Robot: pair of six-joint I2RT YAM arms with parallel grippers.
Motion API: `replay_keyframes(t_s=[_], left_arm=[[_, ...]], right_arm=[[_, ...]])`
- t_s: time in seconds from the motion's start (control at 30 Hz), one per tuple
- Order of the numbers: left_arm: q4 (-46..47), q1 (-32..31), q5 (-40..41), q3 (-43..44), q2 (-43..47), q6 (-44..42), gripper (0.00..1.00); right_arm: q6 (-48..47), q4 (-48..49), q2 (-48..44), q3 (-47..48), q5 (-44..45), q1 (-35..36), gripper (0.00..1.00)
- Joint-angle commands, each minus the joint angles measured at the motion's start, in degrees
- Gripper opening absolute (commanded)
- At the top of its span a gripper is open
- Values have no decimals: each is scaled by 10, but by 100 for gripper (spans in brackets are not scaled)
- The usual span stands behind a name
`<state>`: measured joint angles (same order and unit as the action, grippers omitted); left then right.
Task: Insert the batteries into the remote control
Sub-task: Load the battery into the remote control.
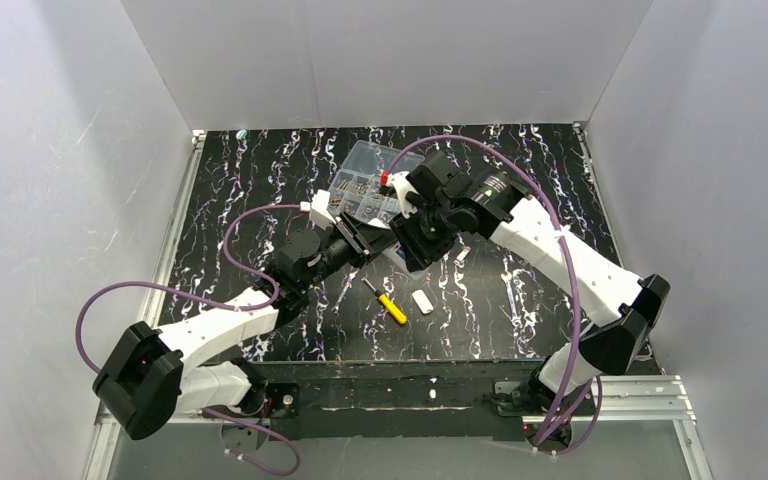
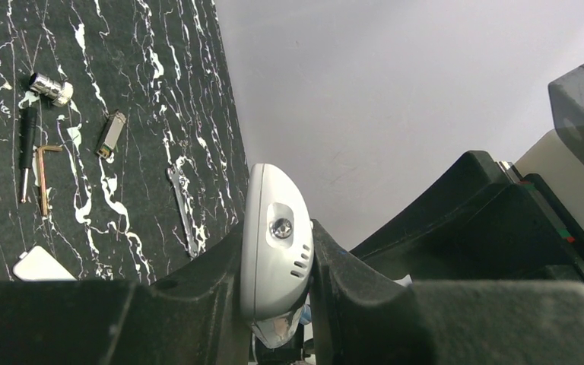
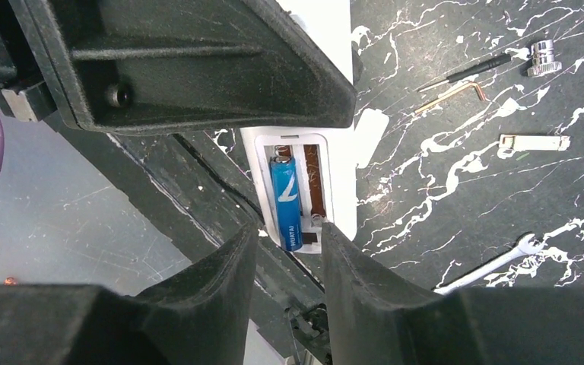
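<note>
Your left gripper (image 2: 277, 255) is clamped on the remote control (image 2: 272, 228), 1 finger pressed to each side of the white bar, whose rounded end sticks out past the fingertips; your right gripper (image 3: 289, 237) has its 2 fingers apart, gripping nothing, poised over the remote's open compartment. 1 blue battery (image 3: 286, 201) lies seated in the compartment just ahead of the right fingertips, its near end level with the gap between them; the slot beside it shows a brown strip; a small white cover piece (image 3: 370, 135) lies on the table (image 3: 441, 198) just beyond the remote, and a wrench (image 3: 494, 266) lies farther off.
</note>
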<state>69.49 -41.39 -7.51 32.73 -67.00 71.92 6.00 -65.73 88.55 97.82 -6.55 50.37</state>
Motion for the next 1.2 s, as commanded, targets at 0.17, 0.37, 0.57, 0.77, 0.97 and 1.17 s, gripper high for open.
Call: replay_keyframes(t_s=[0.17,0.37,0.57,0.77,0.97,1.17], left_arm=[[76,-3,-10,14,14,9,0],[77,-3,-10,11,16,10,0],[72,-3,-24,17,15,5,0],[43,-3,-36,24,21,17,0],[29,-3,-42,26,28,34,0],[5,-3,-55,29,38,49,0]], right_arm=[[0,23,-28,20,13,2,50],[-1,46,-50,19,-3,2,60],[-23,129,-128,-31,-10,2,76],[-101,199,-203,-101,11,-1,92],[-199,290,-267,-176,-69,-50,68],[-334,370,-319,-241,-344,-151,67]])
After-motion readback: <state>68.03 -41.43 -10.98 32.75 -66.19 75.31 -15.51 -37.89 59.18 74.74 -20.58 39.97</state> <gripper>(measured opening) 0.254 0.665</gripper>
